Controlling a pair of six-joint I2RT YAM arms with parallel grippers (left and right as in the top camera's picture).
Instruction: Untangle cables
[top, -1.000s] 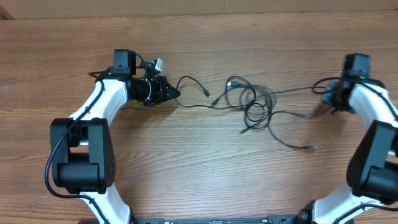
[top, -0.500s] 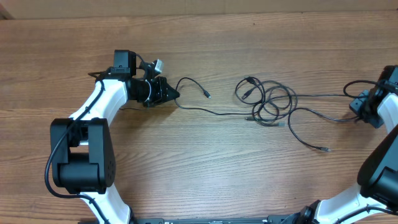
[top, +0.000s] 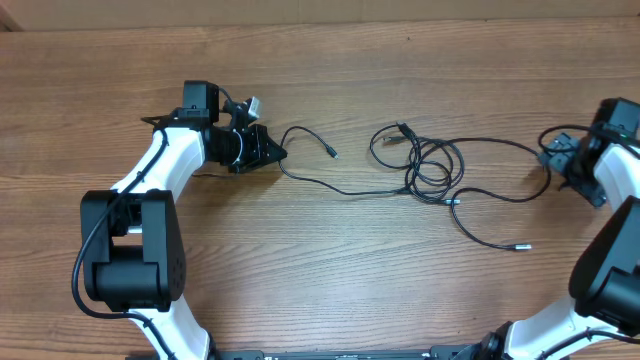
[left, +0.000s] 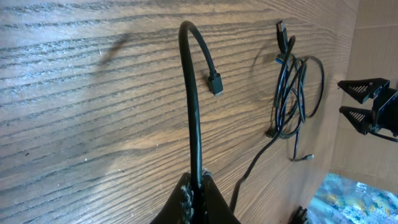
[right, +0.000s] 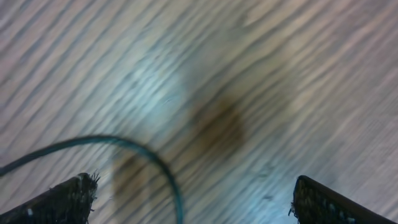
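Left hand (top: 275, 152) clamped tight on one of the cables (top: 425, 168). I see the rest lying knotted on the tabletop (top: 320, 270), right of centre. Right hand (right: 199, 202) gapes wide, holding nothing; one strand curves between its fingers.

The left gripper (left: 198, 182) pinches a black cable (left: 194, 112) that arcs to a small plug (left: 216, 83). Tangled cables (left: 292, 93) lie beyond on the wooden table (left: 93, 93).
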